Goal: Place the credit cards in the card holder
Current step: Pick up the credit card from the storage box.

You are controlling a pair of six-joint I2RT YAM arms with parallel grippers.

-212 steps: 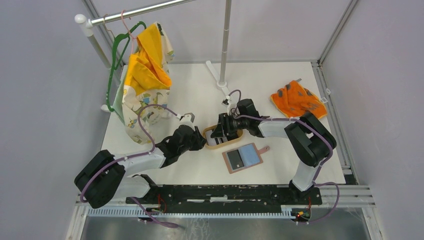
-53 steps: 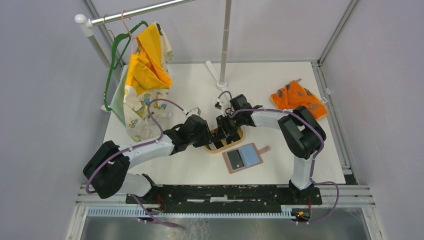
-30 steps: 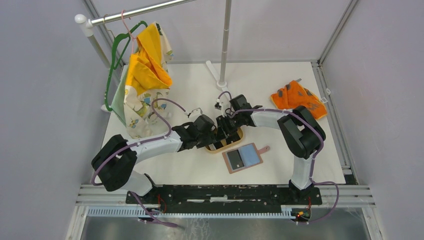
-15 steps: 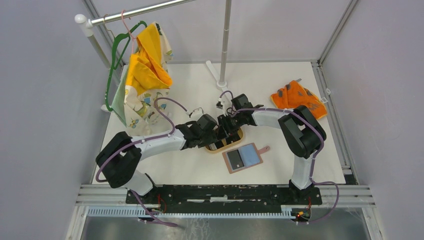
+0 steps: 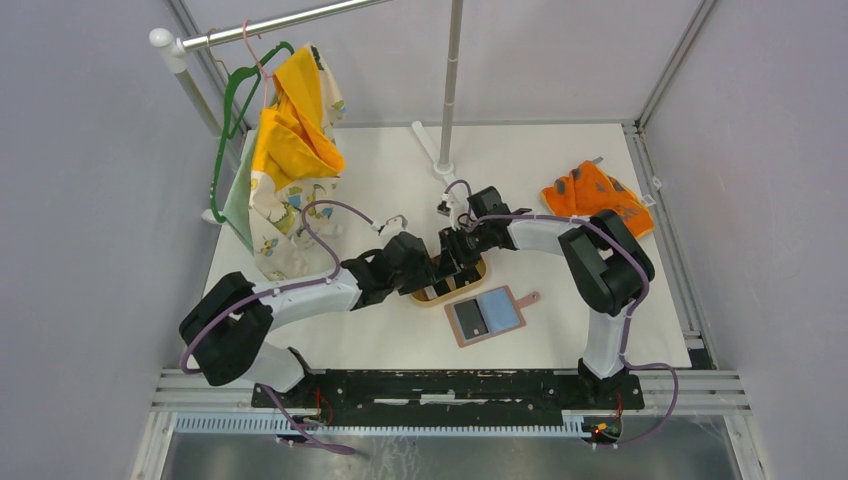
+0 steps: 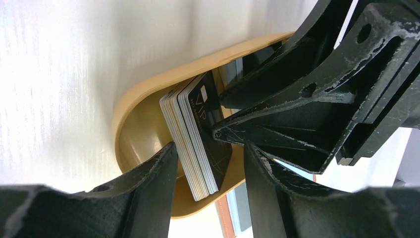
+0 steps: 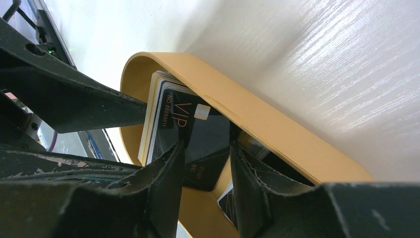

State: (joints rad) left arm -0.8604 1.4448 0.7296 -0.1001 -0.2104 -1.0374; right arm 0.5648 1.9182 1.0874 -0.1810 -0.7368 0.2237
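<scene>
The credit cards (image 6: 195,141) stand on edge as a stack in the oval wooden tray (image 6: 133,124), a black "VIP" card (image 7: 195,126) in front. My left gripper (image 6: 209,148) is open with the stack between its fingers; a gap shows on the right side. My right gripper (image 7: 206,145) is open, its fingertips against the face of the front black card. Another dark card (image 7: 233,203) lies flat in the tray (image 7: 277,134). From above, both grippers (image 5: 428,268) (image 5: 452,262) meet over the tray (image 5: 440,298). The card holder (image 5: 485,314) lies open just in front, a dark rectangle on its left half; its edge (image 6: 240,207) shows in the left wrist view.
An orange patterned cloth (image 5: 595,197) lies at the back right. A clothes rail with a yellow and printed garment (image 5: 290,150) stands at the back left. A vertical pole and its base (image 5: 445,165) rise just behind the tray.
The left gripper has stayed at the tray and its jaws have widened a lot around the stack. The right gripper has moved down a little; the card holder has not moved.
</scene>
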